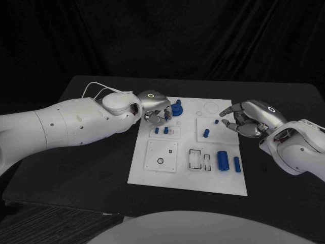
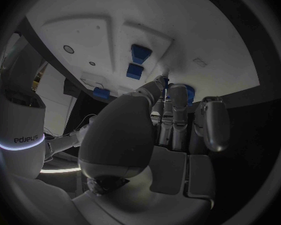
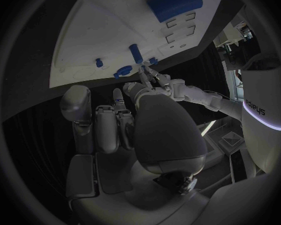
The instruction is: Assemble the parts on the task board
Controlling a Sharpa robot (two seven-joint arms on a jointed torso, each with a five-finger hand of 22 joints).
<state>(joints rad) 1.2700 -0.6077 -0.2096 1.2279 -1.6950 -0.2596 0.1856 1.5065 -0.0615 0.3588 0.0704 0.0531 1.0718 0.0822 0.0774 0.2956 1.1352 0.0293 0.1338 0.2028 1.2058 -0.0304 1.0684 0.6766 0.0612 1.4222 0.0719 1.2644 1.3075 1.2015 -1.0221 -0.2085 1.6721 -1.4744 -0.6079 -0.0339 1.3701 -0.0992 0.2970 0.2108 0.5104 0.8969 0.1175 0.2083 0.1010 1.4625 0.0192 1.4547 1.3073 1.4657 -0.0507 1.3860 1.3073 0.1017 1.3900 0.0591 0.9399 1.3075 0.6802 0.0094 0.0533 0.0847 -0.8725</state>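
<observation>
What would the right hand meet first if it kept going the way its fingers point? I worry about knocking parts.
Probably the upright blue peg just ahead of the right hand, though depth is unclear.

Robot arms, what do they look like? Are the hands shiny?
Both arms are fat, smooth and white, with small dark dots on the shells. A thin white cable loops over the left arm near its wrist. The right arm has one too. The left hand and right hand are shiny silver metal, each with a small glowing ring on its back.
</observation>
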